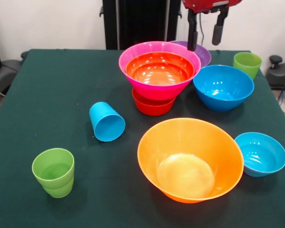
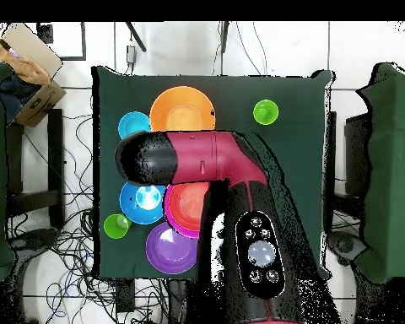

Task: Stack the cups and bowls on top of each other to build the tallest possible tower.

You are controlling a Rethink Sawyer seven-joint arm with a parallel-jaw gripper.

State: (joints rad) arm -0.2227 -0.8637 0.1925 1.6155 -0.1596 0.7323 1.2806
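— Where's the tower?

— The glossy pink plastic bowl (image 1: 157, 88), a red-orange bowl (image 1: 160, 69) nested inside, sits on a small red-orange one (image 1: 152, 107).

— Your gripper (image 1: 205, 37)?

— Fingers apart, empty, high over the table near the blue plastic bowl (image 1: 203, 53). I'd shift over, then descend onto its rim, pinching one wall squarely.

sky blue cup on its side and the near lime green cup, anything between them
Nothing: in the front view, only bare green cloth lies between the sky blue cup and the lime green cup.
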